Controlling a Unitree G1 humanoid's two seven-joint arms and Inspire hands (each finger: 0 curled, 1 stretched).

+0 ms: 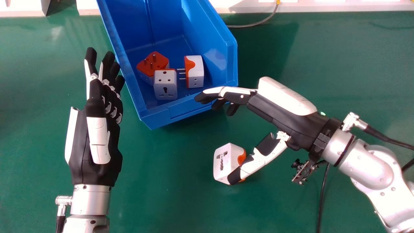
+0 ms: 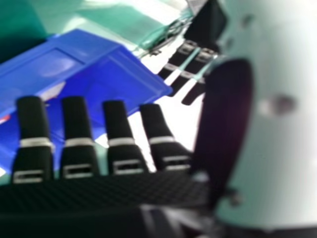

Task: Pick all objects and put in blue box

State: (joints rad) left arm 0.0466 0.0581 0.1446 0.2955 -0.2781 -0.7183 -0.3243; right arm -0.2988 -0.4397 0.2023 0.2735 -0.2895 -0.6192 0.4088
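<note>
white-orange plug adapter (image 1: 222,161) is on green table (image 1: 161,194), at five o'clock from blue box (image 1: 181,111). right hand (image 1: 284,121), at adapter's two o'clock, has straight fingers, thumb spread; touching, i cannot tell. left hand (image 1: 81,155), at box's eight o'clock, has relaxed fingers.

The scene is floored by a smooth green work surface (image 1: 339,58), bordered along its far edge by a white ledge (image 1: 323,7), which is interrupted by 1 shadowed gap toward the left. Across the far edge, 1 thin grey cable (image 1: 255,24) is laid in a curve, tipped with yellow. Soft shadows and pale reflections are cast on the green.
</note>
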